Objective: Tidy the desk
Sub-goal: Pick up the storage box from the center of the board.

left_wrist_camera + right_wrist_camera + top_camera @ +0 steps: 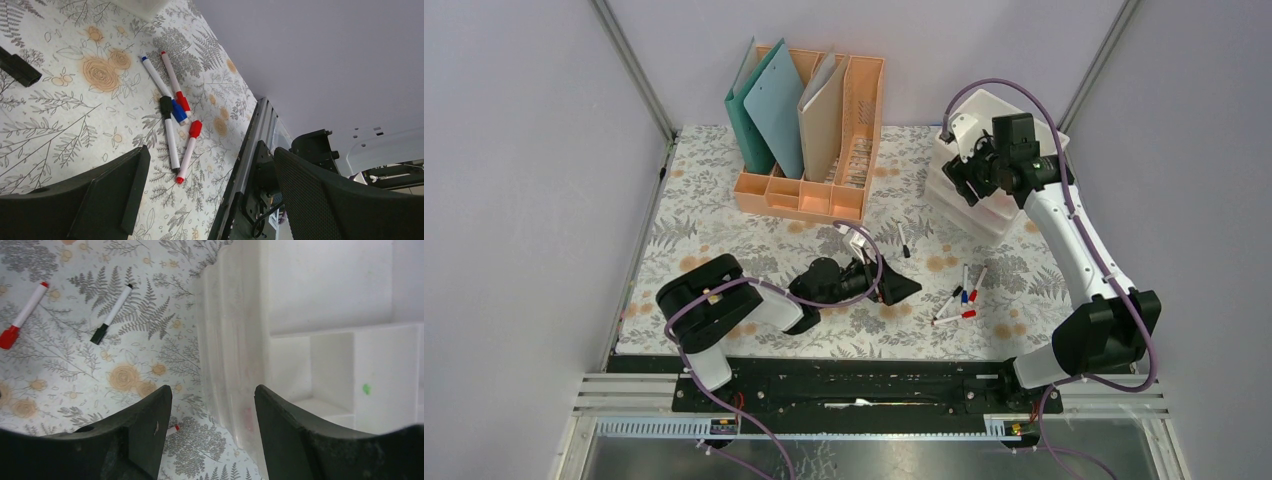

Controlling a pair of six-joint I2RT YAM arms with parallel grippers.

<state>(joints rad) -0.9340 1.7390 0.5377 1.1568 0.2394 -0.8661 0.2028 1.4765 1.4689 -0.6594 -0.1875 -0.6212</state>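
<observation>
The desk [714, 210] carries a white-grey cloth with a fern and flower print. Several whiteboard markers [961, 297] with red, blue and black caps lie in a loose bunch at its right front. My left gripper [908, 289] lies low over the cloth just left of them, open and empty. In the left wrist view the markers [172, 112] lie ahead of the open left gripper [210, 195]. My right gripper [961, 178] hovers open over the left edge of the white drawer unit [994, 190]. Nothing sits between the right gripper [214, 425] jaws.
A peach file rack [809, 195] holding teal and tan folders stands at the back. One black-capped marker [904, 241] lies alone mid-desk, and the same black-capped marker [112, 313] shows beside a red-capped marker [23, 315]. The drawer unit [325, 295] has open white compartments. A black rail [864, 375] borders the front.
</observation>
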